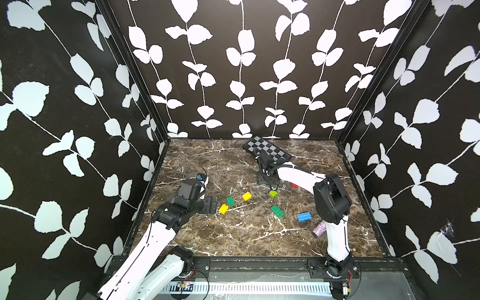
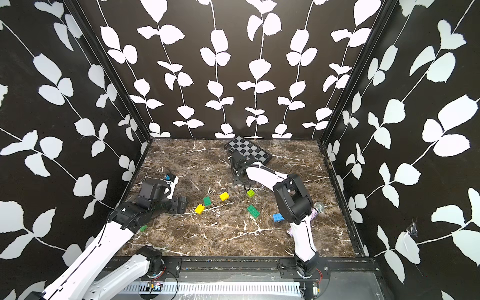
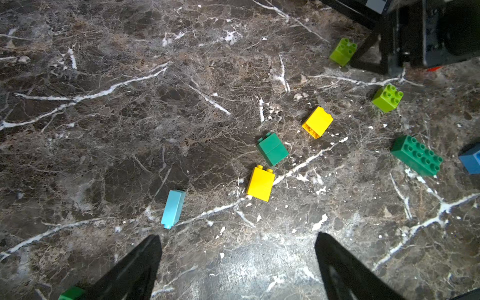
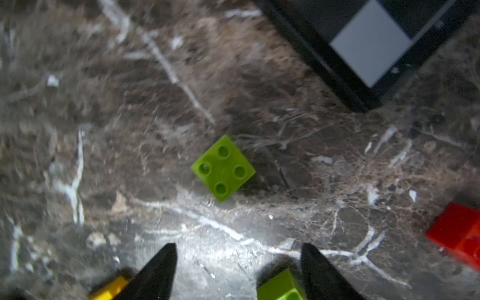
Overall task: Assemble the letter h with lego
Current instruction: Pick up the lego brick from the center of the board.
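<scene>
Left pincer (image 3: 237, 236): jaws wide, empty, over the worktop (image 1: 233, 239). Loose on it: pale blue lego brick (image 3: 173, 209), yellow brick (image 1: 223, 208), small dark green brick (image 1: 230, 200), second yellow brick (image 1: 247, 196). Right pincer (image 4: 238, 246): jaws spread, gripping nothing; lime brick (image 4: 281, 285) between the fingers (image 4: 319, 272), close to one; second lime brick (image 4: 223, 168) ahead. Further right: long dark green brick (image 1: 277, 211), red brick (image 1: 294, 185), blue brick (image 1: 304, 217).

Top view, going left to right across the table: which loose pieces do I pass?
yellow brick → small dark green brick → second yellow brick → lime brick → long dark green brick → red brick → blue brick → glittery purple cylinder
</scene>
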Controlling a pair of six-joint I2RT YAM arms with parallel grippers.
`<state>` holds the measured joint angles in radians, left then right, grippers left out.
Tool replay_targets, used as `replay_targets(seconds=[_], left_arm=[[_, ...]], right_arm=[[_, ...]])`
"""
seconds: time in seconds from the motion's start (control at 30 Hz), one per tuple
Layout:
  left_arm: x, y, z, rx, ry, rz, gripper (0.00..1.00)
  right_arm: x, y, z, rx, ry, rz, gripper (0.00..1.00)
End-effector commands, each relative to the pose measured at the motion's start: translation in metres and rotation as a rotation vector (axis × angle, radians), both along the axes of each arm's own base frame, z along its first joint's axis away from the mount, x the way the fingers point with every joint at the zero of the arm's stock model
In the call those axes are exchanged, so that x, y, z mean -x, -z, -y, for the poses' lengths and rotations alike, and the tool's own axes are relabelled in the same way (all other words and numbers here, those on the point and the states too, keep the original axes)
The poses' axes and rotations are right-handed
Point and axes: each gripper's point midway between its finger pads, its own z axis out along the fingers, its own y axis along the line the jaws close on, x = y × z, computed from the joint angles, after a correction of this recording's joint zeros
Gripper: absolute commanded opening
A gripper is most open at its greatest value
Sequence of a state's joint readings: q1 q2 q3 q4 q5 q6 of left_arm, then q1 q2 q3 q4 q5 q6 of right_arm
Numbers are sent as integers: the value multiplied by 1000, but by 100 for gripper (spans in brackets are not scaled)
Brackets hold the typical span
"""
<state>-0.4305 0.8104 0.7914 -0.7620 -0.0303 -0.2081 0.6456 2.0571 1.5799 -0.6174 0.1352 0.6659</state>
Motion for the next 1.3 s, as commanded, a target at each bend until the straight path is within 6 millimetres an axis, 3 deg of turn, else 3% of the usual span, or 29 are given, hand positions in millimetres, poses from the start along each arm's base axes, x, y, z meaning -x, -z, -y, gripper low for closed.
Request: replay_targets(seconds=[0.0,0.17,0.33,0.47,0.97,1.27], left_arm=[[3,0,3,9,22,-2,95],[3,0,4,13,26,-1,96],[4,1,6,21,35,-6,96],[4,0,7,26,40,-1,96],[6,-4,11,48,58,8,96],[6,-3,11,47,59,8,97]], right_arm=[[-5,3,-16,-40,59,5,99],[-21,7,-22,-28,82,15,98],[-29,17,-19,44,97,20,90],[-32,28,-22,93,87,13,81],[-34,33,-19,181,35,34,57],[-34,28,-29,151,-63,39,58]])
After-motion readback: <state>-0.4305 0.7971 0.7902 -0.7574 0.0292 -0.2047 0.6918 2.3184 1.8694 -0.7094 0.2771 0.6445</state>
